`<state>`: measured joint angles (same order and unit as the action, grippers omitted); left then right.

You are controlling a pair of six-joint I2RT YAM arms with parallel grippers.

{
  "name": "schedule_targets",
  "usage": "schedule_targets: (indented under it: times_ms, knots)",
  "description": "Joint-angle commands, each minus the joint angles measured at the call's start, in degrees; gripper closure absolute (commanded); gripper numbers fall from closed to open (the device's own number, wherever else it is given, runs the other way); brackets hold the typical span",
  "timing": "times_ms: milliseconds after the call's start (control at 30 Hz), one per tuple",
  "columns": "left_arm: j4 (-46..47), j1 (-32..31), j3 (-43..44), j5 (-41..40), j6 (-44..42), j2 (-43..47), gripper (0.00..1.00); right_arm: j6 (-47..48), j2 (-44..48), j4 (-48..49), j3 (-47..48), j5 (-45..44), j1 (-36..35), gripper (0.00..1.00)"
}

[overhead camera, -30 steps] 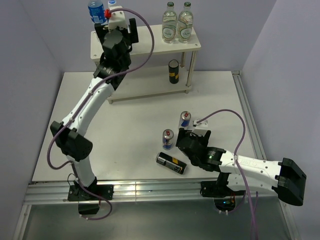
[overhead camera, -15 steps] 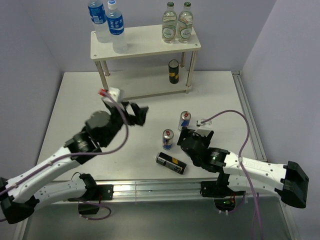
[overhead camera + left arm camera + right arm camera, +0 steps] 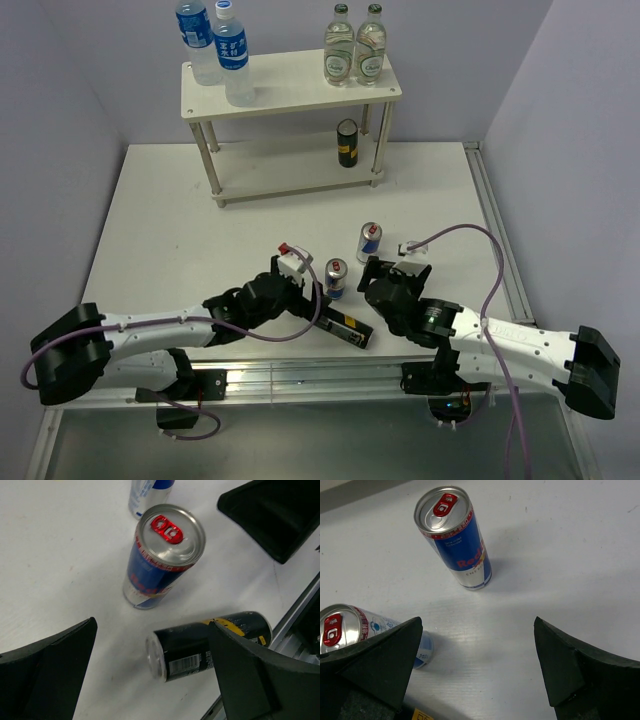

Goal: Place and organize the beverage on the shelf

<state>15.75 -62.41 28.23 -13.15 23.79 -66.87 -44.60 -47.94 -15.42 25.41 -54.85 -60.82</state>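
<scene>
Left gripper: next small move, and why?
Probably ease the left gripper forward to straddle the upright blue-and-silver can, then close. Its jaws are open and empty, and that can stands roughly centred ahead of them. The dark can lies on its side, lengthwise across the gap, which looks an awkward grip.

We are in a robotics lab test cell, not a home or a shop. A white table (image 3: 250,225) is boxed in by bare lilac partition walls (image 3: 70,80). An aluminium rail (image 3: 300,375) along its near edge carries two bolted white-and-black arms, the left arm (image 3: 160,328) and the right arm (image 3: 520,345). Purple cables (image 3: 497,265) loop off them. A small cream shelf (image 3: 290,85) stands on the table itself.
</scene>
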Motion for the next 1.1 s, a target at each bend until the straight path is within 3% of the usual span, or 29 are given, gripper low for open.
schedule_targets:
  times_ms: [0,333,600,633,700,733,767,867,1067]
  knots:
    - [12.19,-1.57,0.42,1.02,0.64,-3.43,0.01,-1.63,-1.45,0.04,2.28,-2.72,-0.44,0.00]
    - [27.64,-2.10,3.06,-5.74,-1.29,-18.72,0.01,-1.63,-0.22,0.39,1.66,-2.81,-0.53,0.00]
    - [34.69,-2.10,11.14,-11.45,-2.78,-32.96,0.14,-1.54,-1.63,0.22,2.36,-2.81,-0.62,0.00]
    - [35.31,-2.10,11.58,-12.94,-2.87,-34.28,0.18,-1.54,-1.80,0.21,2.36,-2.81,-0.62,0.00]
    - [35.93,-2.10,12.90,-14.97,-3.40,-35.25,0.45,-1.54,-1.80,0.21,2.45,-2.81,-0.53,0.00]
    - [35.24,-2.10,13.51,-17.76,-4.18,-35.26,0.79,-1.63,-1.72,0.30,2.37,-2.81,-0.62,0.00]
    - [34.36,-2.10,14.48,-19.36,-4.37,-34.82,0.89,-1.63,-1.72,0.22,2.36,-2.81,-0.62,0.00]
    - [30.50,-1.49,15.80,-22.87,-5.86,-31.58,0.99,-1.46,-1.28,0.30,2.19,-2.72,-0.62,0.00]
    - [17.31,8.51,20.10,-25.44,-7.43,-21.73,1.00,-1.10,-1.01,0.65,2.01,-2.54,-0.62,0.00]
